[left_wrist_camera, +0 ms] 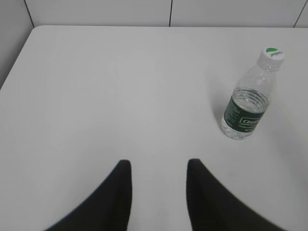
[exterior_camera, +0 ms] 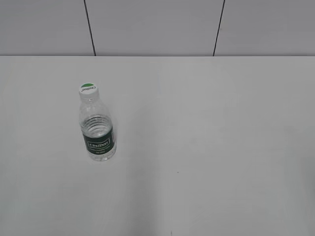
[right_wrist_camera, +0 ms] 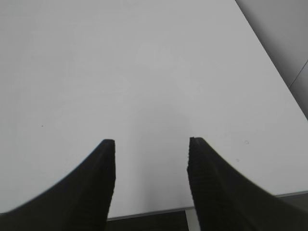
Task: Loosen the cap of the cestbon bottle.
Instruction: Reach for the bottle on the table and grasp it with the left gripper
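The cestbon bottle [exterior_camera: 97, 129] stands upright on the white table, left of the middle, clear and ribbed with a dark green label band. Its cap [exterior_camera: 88, 89], half green and half white on top, sits on the neck. The bottle also shows in the left wrist view [left_wrist_camera: 246, 105] at the right, with the cap [left_wrist_camera: 271, 55] on it. My left gripper [left_wrist_camera: 159, 166] is open and empty, high over the table, well short and left of the bottle. My right gripper [right_wrist_camera: 151, 143] is open and empty near the table's front edge. Neither gripper shows in the exterior view.
The white table [exterior_camera: 206, 147] runs back to a grey panelled wall [exterior_camera: 157, 24] with dark seams. In the right wrist view the table's front edge [right_wrist_camera: 149, 211] and right edge [right_wrist_camera: 274, 67] show. The bottle does not show in the right wrist view.
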Tool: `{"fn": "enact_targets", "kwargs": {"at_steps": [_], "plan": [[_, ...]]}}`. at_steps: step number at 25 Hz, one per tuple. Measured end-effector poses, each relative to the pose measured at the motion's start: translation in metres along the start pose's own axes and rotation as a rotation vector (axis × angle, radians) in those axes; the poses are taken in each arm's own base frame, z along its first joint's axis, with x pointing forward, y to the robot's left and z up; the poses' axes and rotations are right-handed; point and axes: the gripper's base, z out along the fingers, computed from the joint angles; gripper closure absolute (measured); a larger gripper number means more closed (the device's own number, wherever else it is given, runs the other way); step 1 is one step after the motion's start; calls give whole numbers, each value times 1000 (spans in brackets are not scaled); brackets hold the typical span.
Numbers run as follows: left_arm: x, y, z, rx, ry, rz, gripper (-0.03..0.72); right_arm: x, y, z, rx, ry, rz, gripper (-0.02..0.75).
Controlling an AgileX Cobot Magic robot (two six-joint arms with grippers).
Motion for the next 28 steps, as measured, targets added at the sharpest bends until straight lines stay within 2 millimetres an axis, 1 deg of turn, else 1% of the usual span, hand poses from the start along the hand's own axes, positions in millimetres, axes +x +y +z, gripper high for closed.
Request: {"fn": "enact_targets", "kwargs": {"at_steps": [28], "plan": [[0,0,0,0,0,10,447,0,0,0,0,0,0,356]]}}
